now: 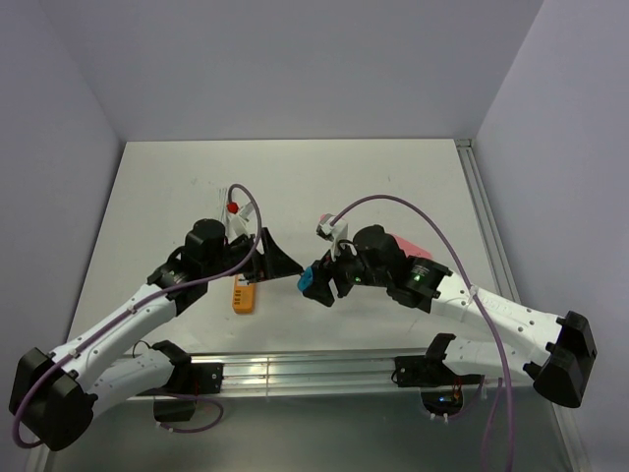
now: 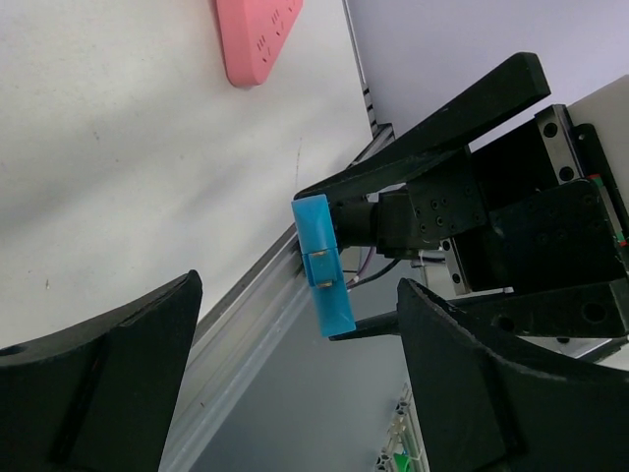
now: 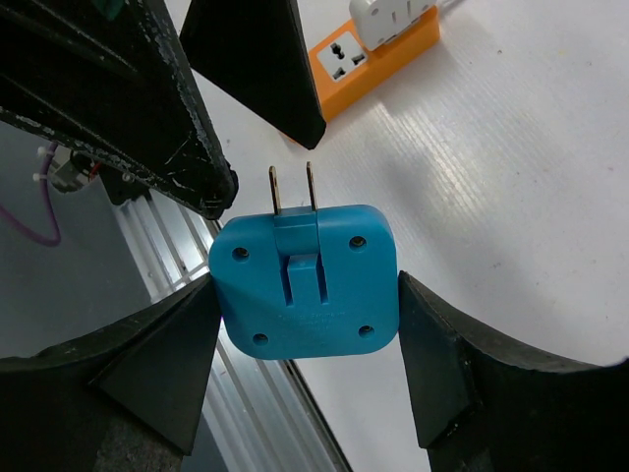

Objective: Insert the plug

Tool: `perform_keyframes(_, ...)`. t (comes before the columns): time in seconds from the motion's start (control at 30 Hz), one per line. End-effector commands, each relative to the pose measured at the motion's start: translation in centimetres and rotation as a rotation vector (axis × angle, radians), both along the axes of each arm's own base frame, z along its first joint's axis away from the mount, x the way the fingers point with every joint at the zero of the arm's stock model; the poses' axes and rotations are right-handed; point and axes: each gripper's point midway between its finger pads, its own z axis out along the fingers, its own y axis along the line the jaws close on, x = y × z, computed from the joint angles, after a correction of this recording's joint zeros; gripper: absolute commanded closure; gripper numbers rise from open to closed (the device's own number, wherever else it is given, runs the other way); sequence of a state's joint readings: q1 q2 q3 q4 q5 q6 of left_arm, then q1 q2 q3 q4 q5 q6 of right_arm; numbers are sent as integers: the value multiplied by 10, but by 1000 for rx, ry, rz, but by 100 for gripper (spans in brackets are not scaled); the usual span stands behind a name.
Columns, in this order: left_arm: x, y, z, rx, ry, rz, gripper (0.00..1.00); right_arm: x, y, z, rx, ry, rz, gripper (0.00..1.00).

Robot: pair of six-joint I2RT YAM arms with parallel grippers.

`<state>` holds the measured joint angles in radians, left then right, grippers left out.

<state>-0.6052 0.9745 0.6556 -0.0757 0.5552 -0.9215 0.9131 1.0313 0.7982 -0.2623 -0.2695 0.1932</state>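
The plug (image 3: 305,285) is a bright-blue rounded square, and its two metal prongs point away from the camera toward the orange power strip (image 3: 375,54). My right gripper (image 3: 307,291) is shut on the plug, one finger on each side edge, and holds it above the table. In the top view the plug (image 1: 314,285) hangs near the table's front edge. My left gripper (image 1: 280,258) faces it from the left, open and holding nothing. In the left wrist view the plug (image 2: 324,277) appears edge-on just beyond my left gripper (image 2: 295,293).
The orange power strip (image 1: 242,296) lies under my left gripper, with a white plug (image 3: 393,14) in one of its sockets. A pink socket block (image 2: 257,37) lies on the table behind my right arm. An aluminium rail (image 1: 295,372) runs along the front edge.
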Motion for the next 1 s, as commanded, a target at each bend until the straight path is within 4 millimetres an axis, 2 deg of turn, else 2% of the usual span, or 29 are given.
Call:
perform_keyframes(0.0, 0, -7, 17, -67, -53, -39, 15, 4, 4, 20, 49, -58, -6, 100)
perform_keyframes(0.4, -5, -12, -1, -72, 6, -82, 22, -1, 8, 29, 66, -75, 23, 100)
perform_keyframes(0.63, -7, -15, -2, -90, 17, -102, 27, -2, 12, 29, 59, -77, 32, 100)
perform_keyframes(0.97, -21, -25, -12, -80, 47, -160, 38, -1, 14, 29, 40, -90, 14, 100)
